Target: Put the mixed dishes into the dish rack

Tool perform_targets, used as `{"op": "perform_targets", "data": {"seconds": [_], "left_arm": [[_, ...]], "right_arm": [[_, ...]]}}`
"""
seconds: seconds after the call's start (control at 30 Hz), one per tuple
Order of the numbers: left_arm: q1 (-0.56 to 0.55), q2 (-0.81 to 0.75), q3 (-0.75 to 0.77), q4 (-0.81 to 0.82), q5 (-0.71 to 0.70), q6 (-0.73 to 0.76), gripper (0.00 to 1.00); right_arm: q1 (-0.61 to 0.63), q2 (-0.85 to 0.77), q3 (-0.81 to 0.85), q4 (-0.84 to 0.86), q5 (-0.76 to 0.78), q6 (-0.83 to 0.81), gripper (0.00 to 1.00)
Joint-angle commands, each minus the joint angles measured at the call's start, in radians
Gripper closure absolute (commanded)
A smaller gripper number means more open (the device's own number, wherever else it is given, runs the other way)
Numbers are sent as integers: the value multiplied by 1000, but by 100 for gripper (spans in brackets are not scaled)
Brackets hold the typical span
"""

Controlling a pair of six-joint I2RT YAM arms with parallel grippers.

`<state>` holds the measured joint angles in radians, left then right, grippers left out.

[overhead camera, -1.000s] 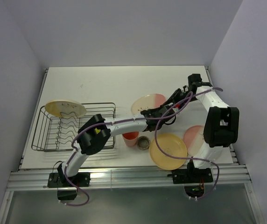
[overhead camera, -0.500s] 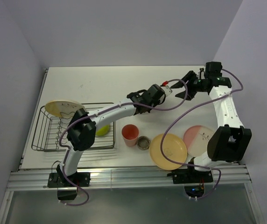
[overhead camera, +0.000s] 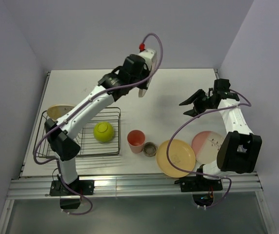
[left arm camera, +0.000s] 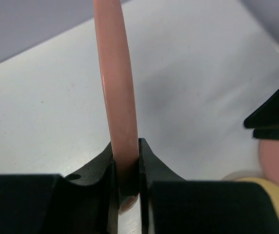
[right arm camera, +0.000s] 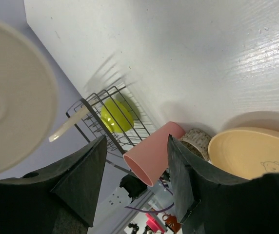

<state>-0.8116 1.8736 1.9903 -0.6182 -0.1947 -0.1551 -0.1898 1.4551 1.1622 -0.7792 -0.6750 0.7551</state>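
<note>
My left gripper (overhead camera: 142, 82) is raised high over the table's far middle and shut on the rim of the cream-and-pink plate (left arm camera: 115, 87), which hangs edge-on between the fingers (left arm camera: 151, 163); the plate also shows in the right wrist view (right arm camera: 12, 97). My right gripper (overhead camera: 188, 103) is open and empty above the table at the right. The dish rack (overhead camera: 111, 146) stands at the left with the yellow-green bowl (overhead camera: 103, 131) inside and a cream plate (overhead camera: 56, 112) at its far left corner. The pink cup (overhead camera: 136, 140), tiny grey-brown cup (overhead camera: 150, 148), yellow-orange plate (overhead camera: 176, 157) and pink sprig plate (overhead camera: 208, 145) sit at the front.
The left arm's long link (overhead camera: 81, 114) slants over the rack. Purple cables loop from both arms over the table (overhead camera: 169, 92). Walls close in on both sides; the metal rail runs along the near edge.
My left gripper lifted the cream-and-pink plate higher and swung it up and back to the left. My right gripper drew back to the right. The bowl in the rack came into view.
</note>
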Motion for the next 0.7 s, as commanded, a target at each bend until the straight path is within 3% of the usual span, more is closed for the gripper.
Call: {"op": "perform_targets", "data": {"seconds": [0.0,0.17,0.3,0.43,0.67], "left_arm": [[40,-155,139,91,21,-136,100],[120,-327,96,75,-15,-331,100],[147,-493,-4,61,-133,-524,100],[146,-608,37,-136,-325,-690,100],[147,-797,-10,-381,-491,-990,100]], "right_arm": [[1,-59,-9,54,-20,-2,40],[35,-65,2,69,-18,-2,40],[85,-70,8,98,-23,19,40],[128,-81,-10,130,-17,35,40],[170,-79,-65,161,-17,30,40]]}}
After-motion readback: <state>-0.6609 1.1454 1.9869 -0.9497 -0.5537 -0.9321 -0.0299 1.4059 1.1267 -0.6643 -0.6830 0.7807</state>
